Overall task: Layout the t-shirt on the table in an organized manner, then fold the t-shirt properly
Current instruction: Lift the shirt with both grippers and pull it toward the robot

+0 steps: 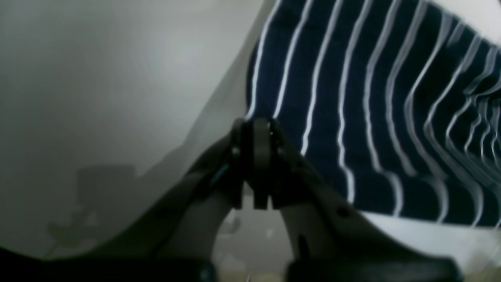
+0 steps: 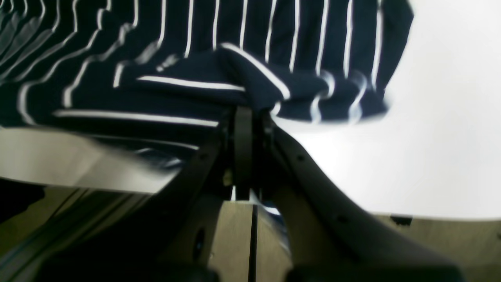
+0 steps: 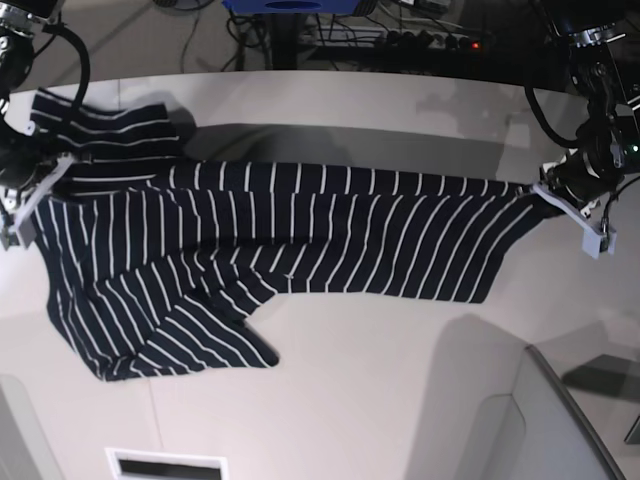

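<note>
The t-shirt [image 3: 270,240] is judged to be light, limp and easily creased: it is seen to sag and ripple between the two grips, and no shape is held by the fabric itself. A pinch on an edge or corner, at a hem or shoulder, is judged the best hold, since a mid-panel grip would only bunch the cloth.

Nearest the front edge of the table [image 3: 400,380], a loose flap of the shirt hangs in folds, pointing toward the front left corner of the base view. Farther back, the main body is stretched in a long band in the air above the middle of the tabletop, from one side edge to the other. At the far left corner, a sleeve hangs loose.

The right gripper [image 2: 246,117] is clamped on a bunched fold of the shirt at the left side edge of the base view, its jaws pressed together on the cloth. The left gripper [image 1: 258,129] is clenched on the very edge of the fabric at the opposite side, the shirt being drawn away from it toward the middle.
</note>
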